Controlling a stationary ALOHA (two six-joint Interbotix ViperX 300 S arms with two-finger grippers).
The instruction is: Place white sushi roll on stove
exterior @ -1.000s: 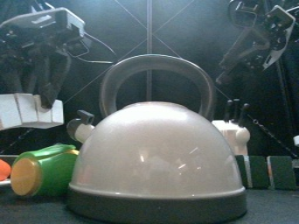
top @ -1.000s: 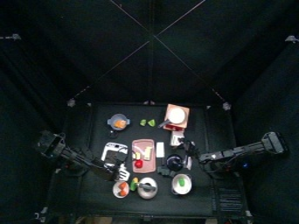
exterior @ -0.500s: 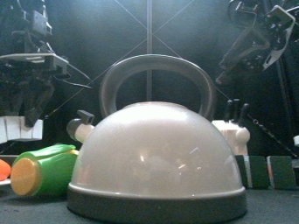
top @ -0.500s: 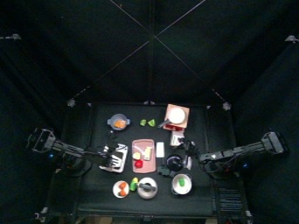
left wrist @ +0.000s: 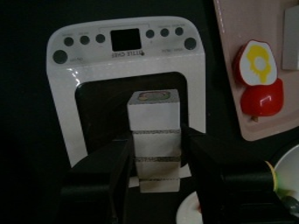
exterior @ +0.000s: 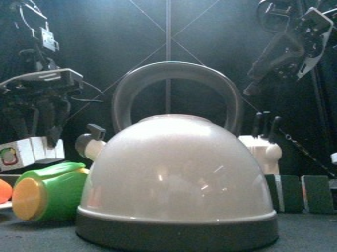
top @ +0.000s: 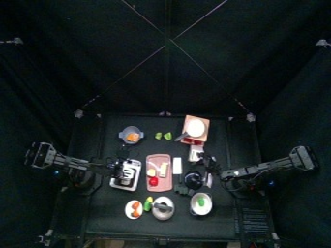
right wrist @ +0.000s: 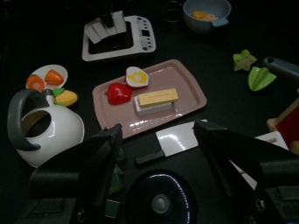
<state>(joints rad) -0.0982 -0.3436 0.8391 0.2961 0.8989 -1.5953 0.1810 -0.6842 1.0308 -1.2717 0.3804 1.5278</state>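
Note:
The white stove (left wrist: 122,39) has a dark burner area in its middle. The white sushi roll (left wrist: 155,118) is a pale stubby block over that burner. My left gripper (left wrist: 156,144) has its jaws tight against both sides of the roll, low over the stove. In the top view the stove (top: 127,172) lies left of the pink tray, with the left gripper (top: 128,177) on it. My right gripper (right wrist: 158,131) rests open and empty at the table's right (top: 218,178), facing the tray. The stove also shows in the right wrist view (right wrist: 117,35).
The pink tray (top: 158,170) holds a cut half of a red pepper, a red piece and a yellow slab (right wrist: 156,98). A big white kettle (exterior: 178,177) fills the front view. A green piece (exterior: 46,192) lies beside it. A reddish-brown-rimmed square (top: 195,126) stands at the back.
The left arm has moved toward the back of the table, and its gripper has come lower over the stove. The right arm has not moved.

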